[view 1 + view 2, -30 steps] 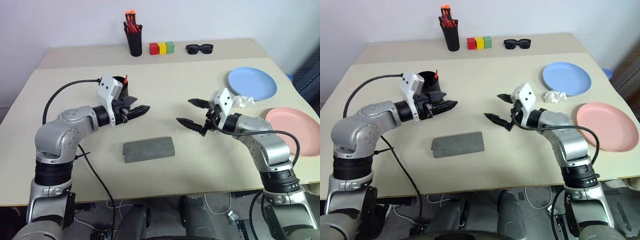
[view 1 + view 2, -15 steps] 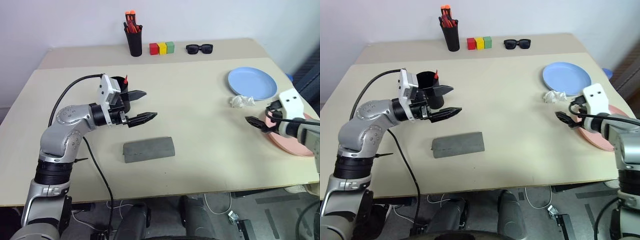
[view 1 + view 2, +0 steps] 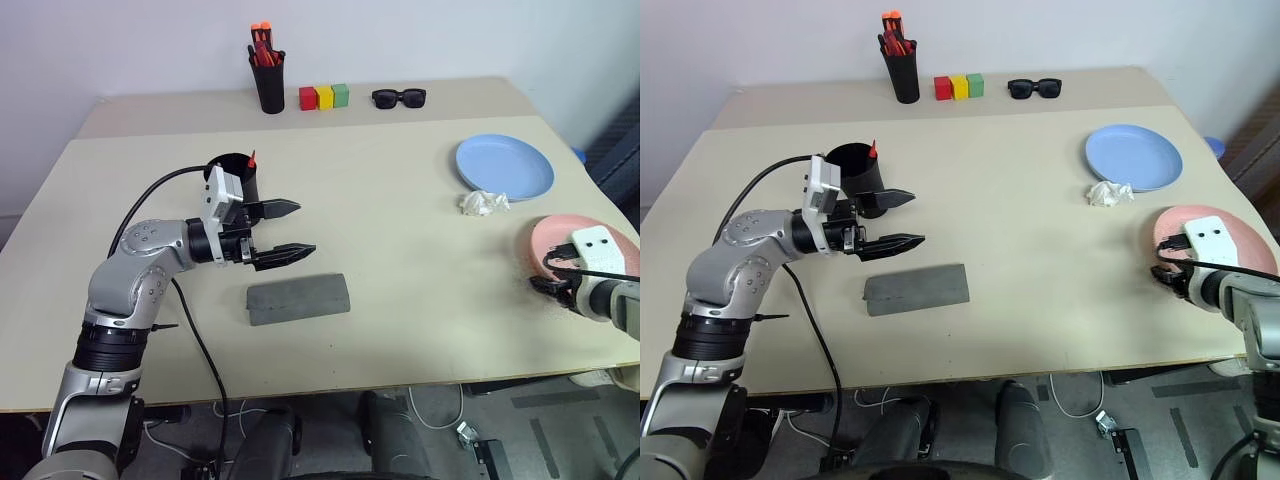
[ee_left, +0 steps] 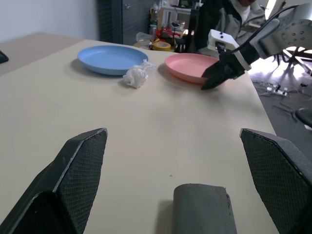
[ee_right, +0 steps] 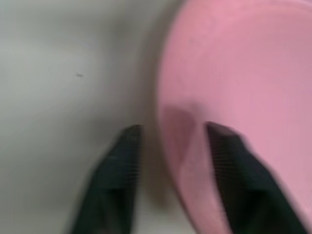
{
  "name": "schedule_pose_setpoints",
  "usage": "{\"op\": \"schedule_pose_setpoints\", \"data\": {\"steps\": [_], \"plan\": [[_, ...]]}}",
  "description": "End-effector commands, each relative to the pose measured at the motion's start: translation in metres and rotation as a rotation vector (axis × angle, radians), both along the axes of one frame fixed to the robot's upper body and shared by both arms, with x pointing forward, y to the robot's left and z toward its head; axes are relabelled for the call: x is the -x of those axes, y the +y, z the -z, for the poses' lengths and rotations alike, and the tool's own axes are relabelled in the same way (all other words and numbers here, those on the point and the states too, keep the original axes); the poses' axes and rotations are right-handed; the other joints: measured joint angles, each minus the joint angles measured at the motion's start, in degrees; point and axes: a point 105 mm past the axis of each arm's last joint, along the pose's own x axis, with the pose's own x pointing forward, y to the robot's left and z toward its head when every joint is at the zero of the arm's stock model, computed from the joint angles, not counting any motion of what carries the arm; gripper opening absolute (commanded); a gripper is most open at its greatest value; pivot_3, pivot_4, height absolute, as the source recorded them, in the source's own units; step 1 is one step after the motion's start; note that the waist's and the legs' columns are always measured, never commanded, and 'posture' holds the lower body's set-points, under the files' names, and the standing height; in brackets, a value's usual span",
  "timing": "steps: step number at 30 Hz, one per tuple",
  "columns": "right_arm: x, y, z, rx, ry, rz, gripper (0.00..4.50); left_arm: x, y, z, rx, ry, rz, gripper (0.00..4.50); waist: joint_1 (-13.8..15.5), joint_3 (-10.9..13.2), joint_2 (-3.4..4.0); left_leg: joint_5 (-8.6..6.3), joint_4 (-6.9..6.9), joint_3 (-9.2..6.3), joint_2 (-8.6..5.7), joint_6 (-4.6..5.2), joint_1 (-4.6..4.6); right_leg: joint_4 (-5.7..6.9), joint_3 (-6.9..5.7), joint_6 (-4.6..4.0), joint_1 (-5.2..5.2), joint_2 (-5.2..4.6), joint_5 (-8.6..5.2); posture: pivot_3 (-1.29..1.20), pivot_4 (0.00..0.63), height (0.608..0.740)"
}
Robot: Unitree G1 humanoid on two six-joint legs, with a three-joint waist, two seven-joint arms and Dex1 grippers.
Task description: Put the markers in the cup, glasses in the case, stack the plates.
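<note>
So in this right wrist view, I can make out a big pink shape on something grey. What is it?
Observer: A pink plate by the table's right edge, with the right pincer at its rim.
Operator: Any other plate?
Observer: Yes, a light blue plate lies farther back, a crumpled white wad beside it.
Operator: And the other arm?
Observer: The left pincer is open above the table, near a grey case.

We see a pink plate (image 3: 1230, 232), a light blue plate (image 3: 1133, 156) and a grey case (image 3: 916, 289) on the beige table (image 3: 1020, 230). Red, yellow and green blocks (image 3: 959, 86) sit beside black sunglasses (image 3: 1034, 88).
</note>
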Motion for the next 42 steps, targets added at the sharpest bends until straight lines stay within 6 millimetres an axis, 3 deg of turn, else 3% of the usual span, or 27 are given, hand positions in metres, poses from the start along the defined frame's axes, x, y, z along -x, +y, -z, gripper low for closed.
{"op": "schedule_pose_setpoints", "data": {"steps": [1,4,9,12,14,22,27,29,32,37,42], "plan": [[-0.001,-0.008,-0.010,0.041,-0.028,0.017,0.02,0.003,-0.003,-0.008,0.002,-0.039,0.009,4.50,-0.02,0.00,-0.01,0.00,0.00,0.00,0.00,0.00,0.01,0.00,0.00,0.00,0.00,0.00,0.00,0.00,0.150,0.740],[-0.004,-0.010,-0.019,0.070,-0.057,0.015,0.02,0.000,-0.002,-0.008,0.004,-0.028,-0.009,4.50,0.08,-0.01,-0.03,0.00,0.00,-0.01,0.00,0.00,0.05,-0.01,-0.01,0.01,0.07,0.00,0.00,0.00,0.150,0.740],[-0.028,-0.021,-0.069,0.197,-0.225,0.037,0.02,-0.011,0.002,-0.011,0.030,-0.036,-0.078,4.50,-0.14,-0.01,0.01,0.00,0.03,0.01,-0.01,0.00,0.05,-0.03,0.01,0.01,0.08,0.00,0.00,0.00,0.150,0.740],[-0.054,-0.004,-0.101,0.225,-0.378,-0.035,0.02,-0.022,0.002,-0.018,0.057,-0.100,-0.156,4.50,-0.35,-0.01,0.02,0.00,0.02,0.03,0.00,0.00,0.08,-0.02,0.01,0.01,0.07,0.02,0.00,0.00,0.150,0.740],[-0.072,0.007,-0.111,0.218,-0.441,-0.087,0.02,-0.028,0.003,-0.024,0.089,-0.127,-0.203,4.50,-0.50,-0.01,0.01,0.00,0.02,0.04,0.01,-0.01,0.08,-0.01,0.01,0.01,0.05,0.03,0.01,0.00,0.150,0.740],[-0.145,0.043,-0.117,0.293,-0.525,-0.210,0.02,-0.022,-0.007,-0.023,0.134,-0.140,-0.256,4.50,-0.42,0.01,0.01,0.01,-0.04,0.05,0.00,-0.01,-0.03,-0.14,0.02,0.00,-0.03,0.01,0.01,0.00,0.150,0.740],[-0.160,0.056,-0.102,0.309,-0.507,-0.250,0.02,-0.017,-0.006,-0.024,0.151,-0.133,-0.290,4.50,-0.09,0.01,0.01,0.15,-0.12,0.04,-0.01,-0.27,-0.08,-0.11,0.03,0.00,-0.11,0.01,0.02,0.00,0.150,0.740],[-0.162,0.059,-0.098,0.237,-0.515,-0.218,0.02,-0.015,-0.003,-0.024,0.155,-0.128,-0.315,4.50,-0.30,0.01,0.01,0.15,-0.12,0.03,-0.03,-0.27,-0.10,-0.14,0.03,0.00,-0.11,0.00,0.02,0.00,0.150,0.740],[-0.165,0.068,-0.089,0.238,-0.500,-0.250,1.02,-0.010,-0.001,-0.025,0.152,-0.131,-0.330,4.50,-0.53,0.01,0.01,0.14,-0.12,0.04,-0.03,-0.27,-0.07,-0.12,0.06,0.00,-0.10,0.00,0.02,0.00,0.150,0.740],[-0.168,0.067,-0.096,0.262,-0.540,-0.211,3.48,-0.008,0.000,-0.025,0.161,-0.108,-0.337,4.50,-0.66,0.01,0.02,0.11,-0.12,0.05,-0.02,-0.21,-0.01,-0.04,0.08,-0.01,-0.10,0.01,0.02,0.00,0.150,0.740],[-0.167,0.066,-0.113,0.162,-0.608,-0.198,3.48,-0.010,-0.001,-0.027,0.163,-0.101,-0.329,4.50,-0.69,0.01,0.02,0.10,-0.12,0.05,-0.02,-0.19,0.00,-0.04,0.08,-0.01,-0.10,0.02,0.03,0.00,0.150,0.740]]}}
